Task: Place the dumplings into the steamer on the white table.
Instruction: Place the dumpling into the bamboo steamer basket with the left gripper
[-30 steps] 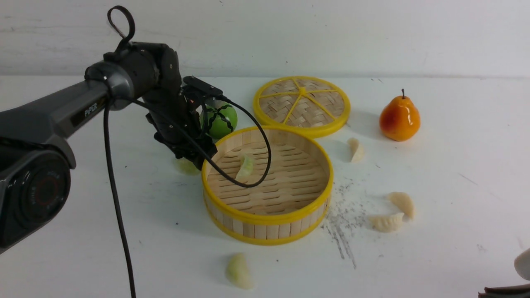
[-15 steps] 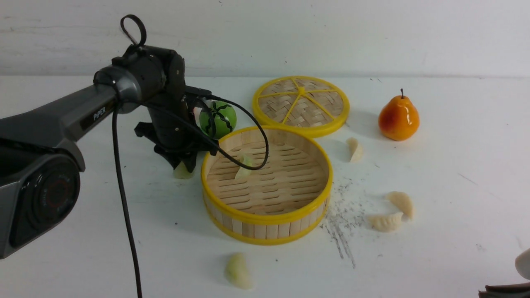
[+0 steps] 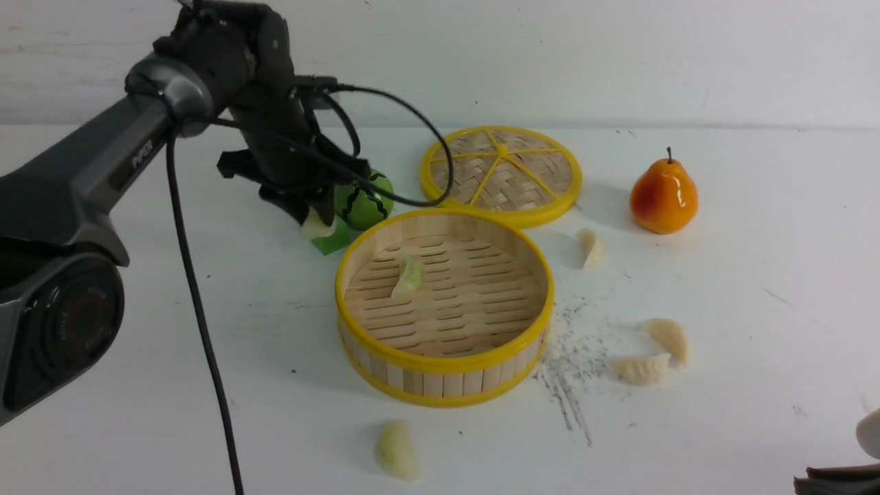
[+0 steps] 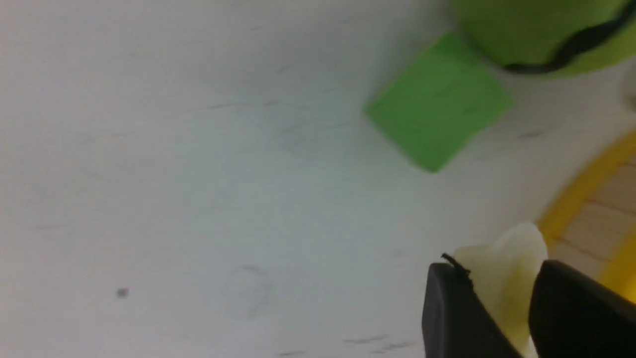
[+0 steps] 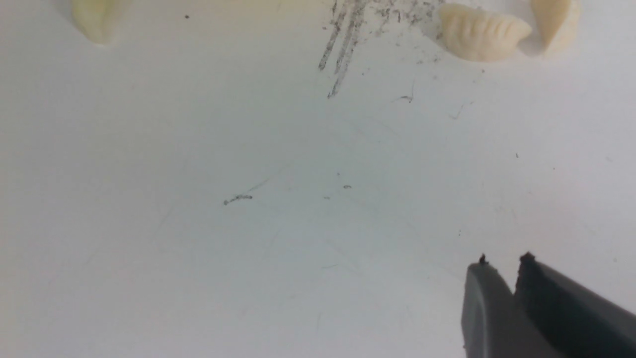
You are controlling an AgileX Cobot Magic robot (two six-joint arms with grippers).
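My left gripper [image 3: 316, 218] hangs above the white table [image 3: 206, 385], just left of the steamer's far rim, shut on a pale dumpling [image 3: 317, 225]. In the left wrist view the dumpling [image 4: 507, 268] sits squeezed between the two black fingers [image 4: 447, 308]. The steamer [image 3: 440, 363] holds one pale green dumpling [image 3: 409, 275]. Loose dumplings lie on the table: one greenish [image 3: 395, 450] in front of the steamer, three cream ones [image 3: 591, 247] [image 3: 667, 337] [image 3: 639, 370] to its right. My right gripper [image 5: 503, 261] is low at the front right, slightly open and empty.
A green cube [image 3: 333, 240] and a striped green ball [image 3: 364, 199] sit directly under and behind the left gripper. The woven lid [image 3: 502, 172] lies behind the steamer, with a pear [image 3: 663, 196] at the far right. Dark scuffs [image 3: 567, 385] mark the table right of the steamer.
The left gripper closed on the dumpling lying left of the steamer and lifted it up and back, uncovering the green cube. The right gripper's corner of the front view looks unchanged.
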